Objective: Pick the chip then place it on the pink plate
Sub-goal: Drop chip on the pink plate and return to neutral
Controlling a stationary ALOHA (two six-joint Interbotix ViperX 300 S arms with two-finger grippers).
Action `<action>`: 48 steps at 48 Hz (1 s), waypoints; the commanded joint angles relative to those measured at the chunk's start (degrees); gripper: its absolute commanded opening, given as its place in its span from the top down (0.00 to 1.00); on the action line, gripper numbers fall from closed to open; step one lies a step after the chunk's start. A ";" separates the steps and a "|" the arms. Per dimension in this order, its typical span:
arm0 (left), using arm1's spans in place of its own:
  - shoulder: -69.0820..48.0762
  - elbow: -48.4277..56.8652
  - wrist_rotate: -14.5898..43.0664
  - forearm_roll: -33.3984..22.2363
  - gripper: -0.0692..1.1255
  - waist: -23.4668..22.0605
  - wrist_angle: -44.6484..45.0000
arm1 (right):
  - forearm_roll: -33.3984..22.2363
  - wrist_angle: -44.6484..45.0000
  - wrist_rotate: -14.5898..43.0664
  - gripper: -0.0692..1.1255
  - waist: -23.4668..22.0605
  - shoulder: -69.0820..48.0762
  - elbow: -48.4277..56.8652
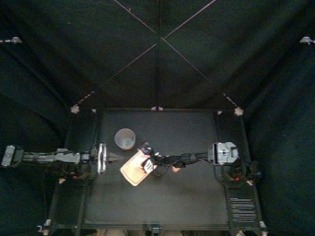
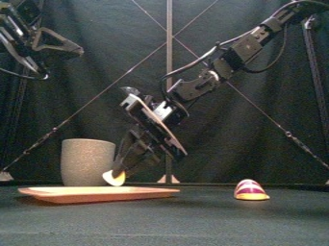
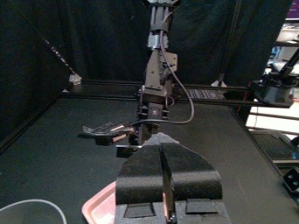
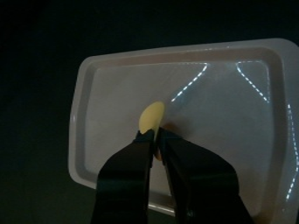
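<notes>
Flat pink plastic tray (image 2: 52, 195) a little left of the bench's middle sits under the tilted right hand (image 4: 155, 140), which pinches the small yellow chip (image 4: 152, 116) low for a gentle release; the left hand (image 3: 167, 150) rests pressed together.

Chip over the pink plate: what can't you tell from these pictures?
- Top view: the chip is hidden under the right gripper.
- Right wrist view: it looks straight down, so the chip's gap to the pink plate is unreadable.
</notes>
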 commanded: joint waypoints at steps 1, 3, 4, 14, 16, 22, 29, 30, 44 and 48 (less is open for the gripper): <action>0.18 -0.79 0.09 0.18 0.93 0.44 -0.35 | -0.09 -0.26 0.00 0.45 0.09 -0.79 -2.11; 0.18 -0.79 0.09 0.18 0.93 0.62 -0.26 | -0.26 -0.26 0.00 0.43 0.18 -0.62 -2.20; 0.18 -0.79 0.09 0.18 0.93 0.62 -0.26 | -0.44 -0.26 0.00 0.42 0.26 -0.62 -2.11; 0.18 -0.70 0.09 0.18 0.93 0.62 -0.26 | -1.14 0.00 -0.18 0.34 0.18 -1.41 -1.14; 0.18 -0.70 0.09 0.18 0.93 0.62 -0.26 | -1.41 0.00 -0.26 0.34 -0.09 -2.11 -0.79; 0.18 -0.70 0.09 0.18 0.93 0.62 -0.26 | -3.78 -0.62 -0.26 0.34 -0.44 -5.36 1.14; 0.18 -0.62 0.26 0.35 0.93 0.70 -0.18 | -10.63 -2.99 -0.44 0.33 -1.85 -10.63 4.92; 0.18 -0.53 0.18 0.44 0.93 0.79 -0.18 | -12.13 -3.34 -0.44 0.33 -2.02 -11.25 5.45; 0.18 -0.09 0.09 1.67 0.93 3.16 2.37 | -24.87 -8.79 -0.26 0.33 -3.69 -21.80 13.18; 0.18 0.00 0.09 1.67 0.93 3.34 2.37 | -25.31 -10.02 -0.44 0.33 -3.96 -25.14 16.00</action>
